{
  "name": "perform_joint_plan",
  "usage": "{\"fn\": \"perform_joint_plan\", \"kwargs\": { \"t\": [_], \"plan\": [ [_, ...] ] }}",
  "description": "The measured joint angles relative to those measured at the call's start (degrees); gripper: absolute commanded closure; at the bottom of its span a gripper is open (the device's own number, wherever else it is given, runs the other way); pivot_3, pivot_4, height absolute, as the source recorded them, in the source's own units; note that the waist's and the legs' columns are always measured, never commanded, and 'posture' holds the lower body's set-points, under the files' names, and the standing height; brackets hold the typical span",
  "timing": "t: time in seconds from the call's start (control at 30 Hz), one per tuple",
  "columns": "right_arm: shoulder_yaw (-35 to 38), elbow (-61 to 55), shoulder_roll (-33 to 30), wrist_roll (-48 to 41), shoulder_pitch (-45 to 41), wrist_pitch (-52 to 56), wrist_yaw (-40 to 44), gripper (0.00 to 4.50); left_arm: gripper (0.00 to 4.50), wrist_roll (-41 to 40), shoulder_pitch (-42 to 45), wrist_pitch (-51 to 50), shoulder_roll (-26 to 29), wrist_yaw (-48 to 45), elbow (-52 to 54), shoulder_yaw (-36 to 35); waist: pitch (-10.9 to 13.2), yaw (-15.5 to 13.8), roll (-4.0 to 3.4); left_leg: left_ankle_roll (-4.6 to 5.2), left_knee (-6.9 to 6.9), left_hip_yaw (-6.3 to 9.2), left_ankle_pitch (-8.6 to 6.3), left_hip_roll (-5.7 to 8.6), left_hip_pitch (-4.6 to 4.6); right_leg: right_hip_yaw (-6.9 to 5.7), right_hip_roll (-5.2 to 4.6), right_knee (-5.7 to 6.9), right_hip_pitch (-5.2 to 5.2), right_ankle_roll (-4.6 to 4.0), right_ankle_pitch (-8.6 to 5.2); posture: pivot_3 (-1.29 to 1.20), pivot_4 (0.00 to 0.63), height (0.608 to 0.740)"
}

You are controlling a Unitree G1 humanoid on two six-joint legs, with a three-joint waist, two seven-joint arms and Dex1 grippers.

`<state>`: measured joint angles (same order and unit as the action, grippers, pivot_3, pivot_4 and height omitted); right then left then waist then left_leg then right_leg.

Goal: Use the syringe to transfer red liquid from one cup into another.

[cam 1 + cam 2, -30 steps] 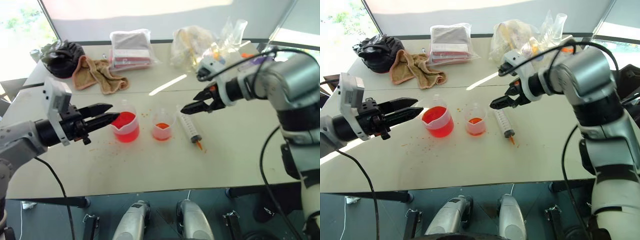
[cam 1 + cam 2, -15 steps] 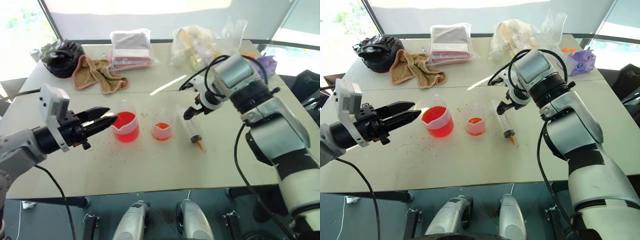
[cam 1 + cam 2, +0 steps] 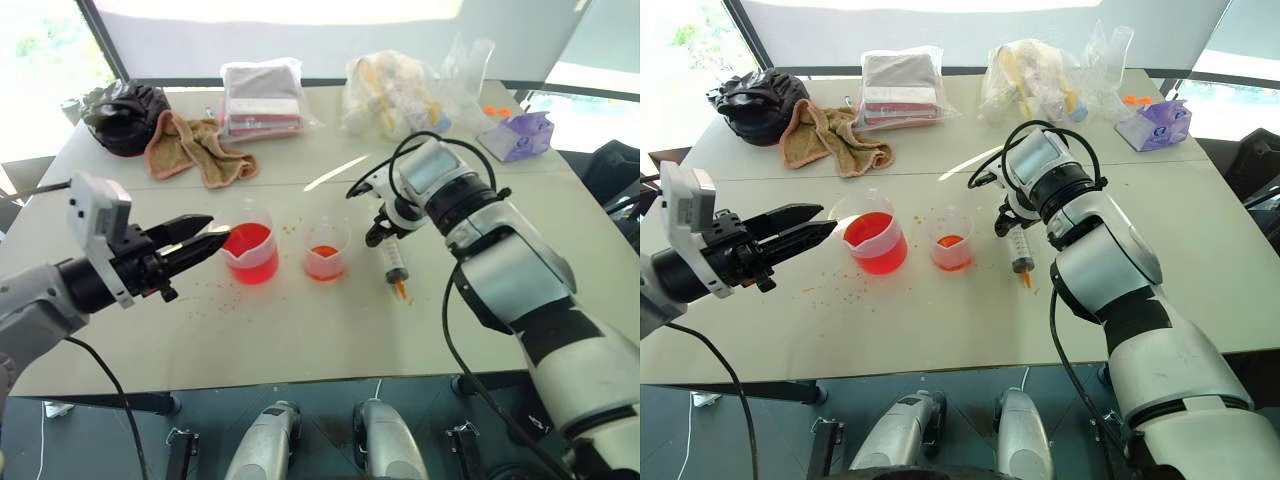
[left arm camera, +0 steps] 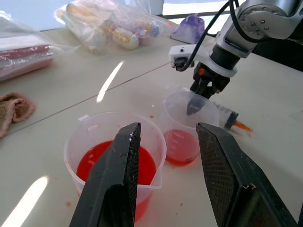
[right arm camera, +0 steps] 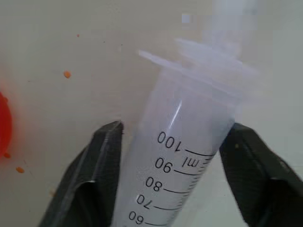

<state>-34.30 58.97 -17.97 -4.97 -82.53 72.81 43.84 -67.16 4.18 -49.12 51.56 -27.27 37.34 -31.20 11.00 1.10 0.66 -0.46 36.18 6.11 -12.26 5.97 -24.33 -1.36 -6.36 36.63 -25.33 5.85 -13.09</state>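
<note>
- Pale table (image 3: 300, 340) is seen below a bright window, speckled with red drops around the cups.
- Along its far edge are laid a black bag (image 3: 125, 115), a tan towel (image 3: 200, 150), a wrapped packet (image 3: 260, 95) and a clear bag of supplies (image 3: 395, 90).
- Syringe (image 3: 392, 258) is laid flat on the table, just right of the small cup (image 3: 326, 255), orange tip turned toward the robot.
- Right gripper (image 3: 378, 232) is pointed steeply down onto the plunger end of the syringe; its fingers (image 5: 90, 179) are open around the barrel near the top marks.
- Big cup (image 3: 250, 255) is stood left of the small cup, and it is about half filled with red liquid (image 4: 116, 165).
- A shallow orange-red layer is held in the small cup.
- Left gripper (image 3: 220, 230) is held level just left of the big cup, jaws spread wide and nothing between them.
</note>
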Motion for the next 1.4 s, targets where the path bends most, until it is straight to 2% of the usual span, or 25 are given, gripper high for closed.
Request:
{"fn": "perform_joint_plan", "kwargs": {
  "t": [0.03,0.2,0.3,0.43,0.5,0.6,0.7,0.8,0.9,1.17,1.4],
  "plan": [
    [0.2,0.2,0.1,0.4,0.0,-0.2,0.4,3.07,2.56,0.0,0.0,0.0,0.0,0.0,0.0,0.0,0.0,0.1,0.00,0.00,-0.01,0.00,0.00,0.00,0.01,0.00,0.00,0.02,-0.01,0.00,0.00,0.00,0.150,0.734],
    [1.4,0.3,0.7,2.1,0.0,-0.1,1.6,3.07,2.56,0.0,0.0,0.3,0.0,-0.2,0.0,0.0,0.0,0.1,0.00,-0.01,-0.01,0.00,0.01,-0.01,0.03,0.00,0.00,0.25,-0.09,-0.01,-0.01,0.00,0.150,0.734],
    [4.9,-1.0,0.0,2.4,0.2,-0.2,0.1,3.07,2.56,-0.1,0.2,0.7,0.1,-0.2,0.0,0.0,0.0,0.1,-0.01,-0.05,-0.01,0.01,0.03,-0.01,0.03,0.01,0.00,0.31,-0.12,-0.02,-0.01,0.00,0.150,0.734],
    [15.4,-7.7,-5.2,2.4,0.8,-9.3,-6.8,3.07,2.56,-5.8,4.4,0.9,-0.2,3.0,-2.5,-1.5,0.0,-0.4,-0.01,-0.07,0.05,0.07,0.04,0.04,0.01,-0.01,0.00,0.33,-0.09,-0.02,-0.01,0.00,0.150,0.734],
    [23.0,-11.7,-6.2,0.1,1.6,-15.7,-8.7,3.07,2.56,-9.2,7.8,1.2,-0.2,5.2,-5.2,-2.6,0.0,-0.3,0.01,-0.07,0.03,0.06,0.04,0.03,0.03,-0.02,0.01,0.33,-0.07,-0.01,-0.01,0.00,0.150,0.734],
    [33.0,-21.9,-5.2,-6.9,4.2,-24.7,-5.9,3.07,2.56,-11.1,11.5,1.1,1.2,6.6,-8.7,-2.9,0.0,0.4,0.01,-0.06,-0.01,0.00,0.05,-0.05,0.07,-0.01,0.04,0.41,-0.09,0.00,-0.01,0.00,0.150,0.734],
    [36.4,-33.2,-1.7,-12.3,7.2,-28.8,-2.4,3.07,2.56,-11.9,13.8,0.4,3.3,6.2,-11.6,-2.5,0.0,1.1,0.02,-0.06,-0.02,0.05,0.05,-0.09,0.12,-0.01,0.09,0.47,-0.07,0.00,-0.01,0.00,0.150,0.734],
    [36.6,-43.6,3.9,-17.9,11.9,-31.8,1.3,3.07,2.56,-12.3,16.8,-0.9,6.4,4.9,-15.0,-1.7,0.0,1.5,0.02,-0.06,-0.01,0.05,0.05,-0.14,0.16,0.03,0.16,0.52,-0.07,-0.01,-0.01,0.00,0.150,0.734],
    [35.8,-48.4,8.0,-20.3,15.4,-35.8,2.9,3.07,2.56,-12.5,18.4,-2.3,8.7,3.7,-17.5,-1.7,0.0,1.4,0.02,-0.07,0.01,0.06,0.06,-0.14,0.18,0.05,0.19,0.53,-0.06,-0.01,-0.01,0.00,0.150,0.734],
    [32.2,-46.7,19.5,-18.9,20.1,-50.9,0.9,3.07,2.56,-13.8,20.8,-5.5,12.3,2.6,-20.2,-1.7,0.0,1.5,0.03,-0.14,-0.04,0.06,0.09,-0.16,0.25,0.24,0.25,0.58,-0.09,-0.02,-0.01,0.00,0.150,0.734],
    [29.3,-43.3,22.9,-17.0,22.6,-55.9,-0.1,3.07,2.56,-14.6,20.9,-7.0,13.7,2.5,-20.5,-3.5,0.0,1.4,0.03,-0.17,-0.06,0.05,0.10,-0.20,0.28,0.55,0.43,0.57,-0.09,-0.03,-0.02,0.00,0.150,0.734]
  ]
}}
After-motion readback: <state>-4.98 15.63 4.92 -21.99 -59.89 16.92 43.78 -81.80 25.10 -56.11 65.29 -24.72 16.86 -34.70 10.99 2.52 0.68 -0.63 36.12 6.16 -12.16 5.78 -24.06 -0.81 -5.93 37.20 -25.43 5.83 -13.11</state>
